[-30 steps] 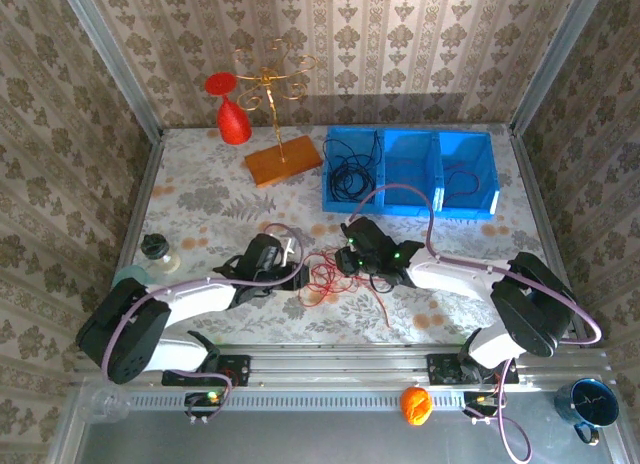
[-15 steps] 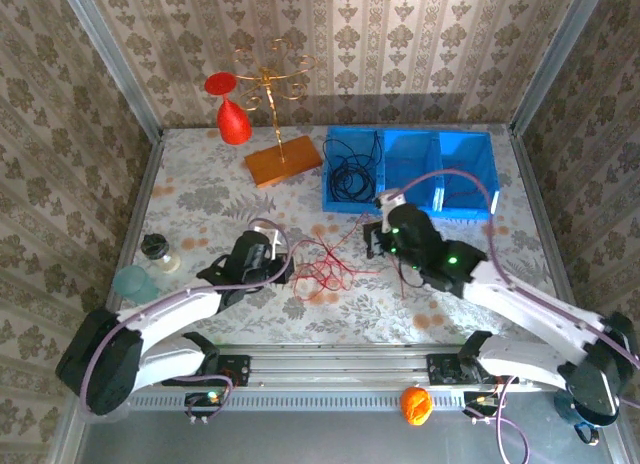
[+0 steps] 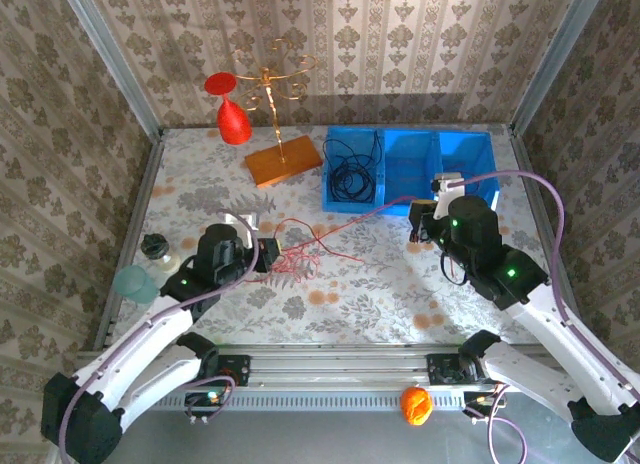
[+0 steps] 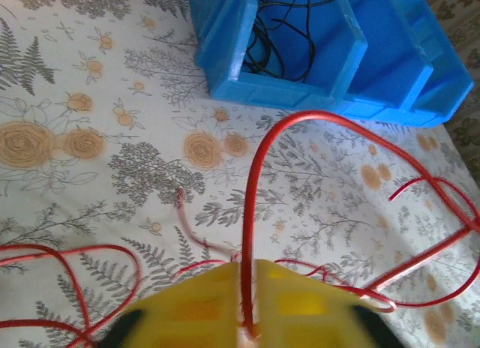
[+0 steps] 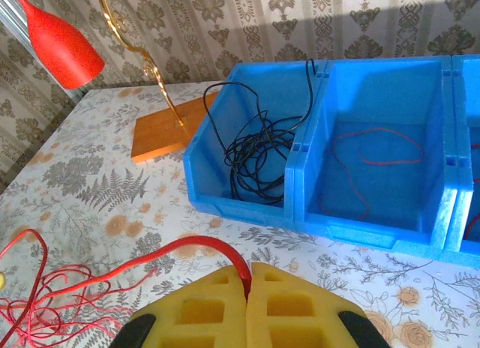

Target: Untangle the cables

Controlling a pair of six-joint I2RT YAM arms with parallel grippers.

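A red cable (image 3: pixel 335 234) runs slack between my two grippers above the flowered table. My left gripper (image 3: pixel 267 255) is shut on one part of it; in the left wrist view the strand (image 4: pixel 253 168) rises from between the yellow pads (image 4: pixel 195 307) in a tall loop. My right gripper (image 3: pixel 414 226) is shut on another part, the cable (image 5: pixel 180 247) curving out of its closed pads (image 5: pixel 300 307). A loose red tangle (image 3: pixel 297 265) lies beside the left gripper, also visible low left in the right wrist view (image 5: pixel 45 303). A coiled black cable (image 3: pixel 350 174) sits in the left blue bin.
Three joined blue bins (image 3: pixel 408 206) stand at the back right; the middle one holds a thin red wire (image 5: pixel 367 149). A wooden base with a gold stand (image 3: pixel 283 162) and a red cone (image 3: pixel 232 119) are at the back left. A teal cup (image 3: pixel 135 282) and small jar (image 3: pixel 155 247) sit far left.
Both grippers have drawn apart, the left one leftward, the right one right and back toward the bins. The red cable between them has stretched out of the tangle.
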